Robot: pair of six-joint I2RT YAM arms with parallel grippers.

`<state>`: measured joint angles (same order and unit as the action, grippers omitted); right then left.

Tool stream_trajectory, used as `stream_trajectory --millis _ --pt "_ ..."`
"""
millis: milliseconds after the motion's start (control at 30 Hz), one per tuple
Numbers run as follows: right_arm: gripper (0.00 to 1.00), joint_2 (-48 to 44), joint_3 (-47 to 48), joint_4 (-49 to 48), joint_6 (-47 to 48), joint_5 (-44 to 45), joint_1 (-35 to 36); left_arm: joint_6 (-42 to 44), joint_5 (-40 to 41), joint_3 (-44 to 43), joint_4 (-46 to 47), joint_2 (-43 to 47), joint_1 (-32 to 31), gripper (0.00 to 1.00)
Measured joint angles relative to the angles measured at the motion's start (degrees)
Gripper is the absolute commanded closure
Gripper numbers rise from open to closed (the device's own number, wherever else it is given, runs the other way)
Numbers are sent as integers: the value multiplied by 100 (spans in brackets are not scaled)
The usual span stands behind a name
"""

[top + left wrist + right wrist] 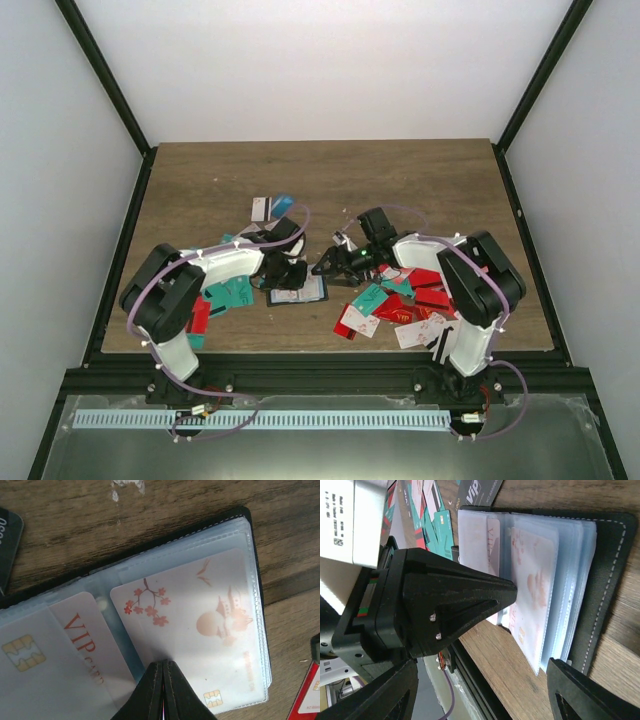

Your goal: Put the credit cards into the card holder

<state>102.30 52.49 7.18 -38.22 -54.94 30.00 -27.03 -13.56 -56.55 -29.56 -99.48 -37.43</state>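
Wood table (300, 170) | left hand (163, 664) closed at card holder (150, 565) | right hand (480, 680) spread

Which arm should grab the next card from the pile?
Right. The right gripper is open and empty, with the loose card pile beside its arm. The left gripper is shut on the blossom card at the card holder.

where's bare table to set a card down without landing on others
Bare: the whole far half of the table, from the back edge to the far cards, both far corners included. Crowded: the credit cards piled near right, the card holder at centre, more cards near left.
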Motion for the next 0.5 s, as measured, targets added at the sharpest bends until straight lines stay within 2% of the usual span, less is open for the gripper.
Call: stream_trajectory --millis 500 --pt "28 581 238 -66 22 -83 164 13 -7 11 39 -22 0 96"
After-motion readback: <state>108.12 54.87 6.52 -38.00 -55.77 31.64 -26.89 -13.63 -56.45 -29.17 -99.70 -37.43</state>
